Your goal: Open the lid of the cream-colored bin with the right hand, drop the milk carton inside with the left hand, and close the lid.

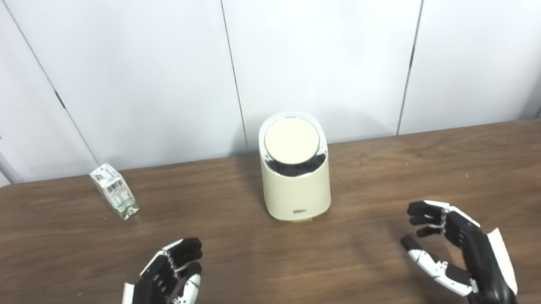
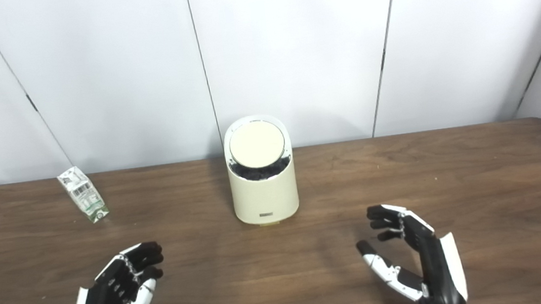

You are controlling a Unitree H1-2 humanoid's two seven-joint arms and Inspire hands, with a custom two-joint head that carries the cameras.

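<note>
A cream-colored bin [image 1: 297, 189] stands upright mid-table, its round lid [image 1: 292, 139] down and tilted toward me, a dark gap showing under the lid's front edge. A small white and green milk carton [image 1: 114, 191] sits at the far left of the table, upright. My left hand [image 1: 165, 291] hovers low near the front edge, left of the bin, fingers close together and holding nothing. My right hand [image 1: 454, 253] hovers at the front right, open with thumb and fingers spread, well short of the bin.
The brown wooden table [image 1: 401, 174] runs across the whole view, with its back edge against white wall panels [image 1: 319, 43]. Nothing else lies on it besides the bin and carton.
</note>
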